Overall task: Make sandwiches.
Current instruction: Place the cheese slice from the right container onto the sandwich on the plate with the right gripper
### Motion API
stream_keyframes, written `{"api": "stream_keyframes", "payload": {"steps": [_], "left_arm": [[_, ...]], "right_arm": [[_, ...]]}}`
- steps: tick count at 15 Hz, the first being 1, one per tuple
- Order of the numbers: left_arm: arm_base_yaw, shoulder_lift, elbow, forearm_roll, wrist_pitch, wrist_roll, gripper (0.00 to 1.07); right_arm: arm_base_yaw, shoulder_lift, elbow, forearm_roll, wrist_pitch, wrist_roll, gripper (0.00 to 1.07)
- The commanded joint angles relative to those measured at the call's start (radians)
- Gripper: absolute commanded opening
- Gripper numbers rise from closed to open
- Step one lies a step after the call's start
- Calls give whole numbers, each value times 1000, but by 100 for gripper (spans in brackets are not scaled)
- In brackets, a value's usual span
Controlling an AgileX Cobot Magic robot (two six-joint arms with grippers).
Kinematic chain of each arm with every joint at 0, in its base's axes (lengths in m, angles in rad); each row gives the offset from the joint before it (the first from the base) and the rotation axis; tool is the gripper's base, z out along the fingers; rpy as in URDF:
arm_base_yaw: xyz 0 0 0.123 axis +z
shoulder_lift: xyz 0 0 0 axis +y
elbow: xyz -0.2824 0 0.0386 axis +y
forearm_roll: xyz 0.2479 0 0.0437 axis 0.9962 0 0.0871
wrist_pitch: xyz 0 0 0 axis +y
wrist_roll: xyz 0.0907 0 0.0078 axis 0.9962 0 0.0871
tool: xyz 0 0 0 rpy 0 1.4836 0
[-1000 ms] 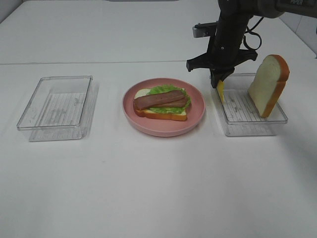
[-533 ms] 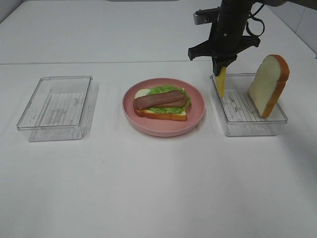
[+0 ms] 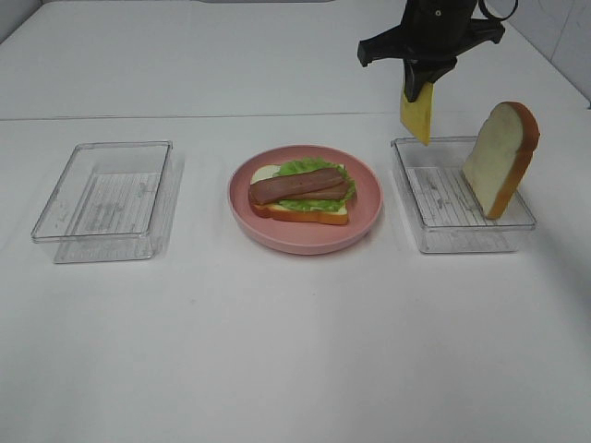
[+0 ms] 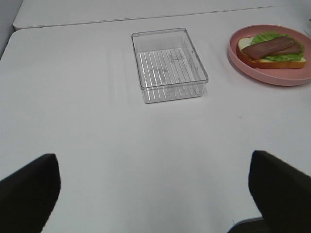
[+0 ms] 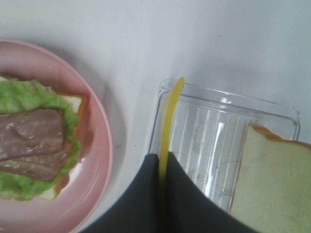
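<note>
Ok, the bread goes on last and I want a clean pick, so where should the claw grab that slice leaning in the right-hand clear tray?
Grip the white bread slice with the orange-brown crust at its rounded top edge, coming from above. It stands nearly upright against the right side wall of the clear plastic tray, so its crown sticks out over the rim while the walls crowd its base. Pinch across the thin faces.
</note>
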Motion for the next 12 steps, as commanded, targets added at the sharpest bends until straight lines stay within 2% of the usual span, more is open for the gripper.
{"api": "stream_keyframes", "payload": {"steps": [1,3,7,12], "left_arm": [[0,-14,1,-8,-2,-1,102],[0,-14,1,-8,-2,-1,102],[0,-13,1,-8,-2,-1,102],[0,-13,1,-8,-2,-1,102]], "right_arm": [[2,-14,-3,91,24,-10,0],[12,-14,-3,170,38,-10,0],[70,-12,-3,189,27,-10,0],[218,0,-3,247,-49,-36,0]]}}
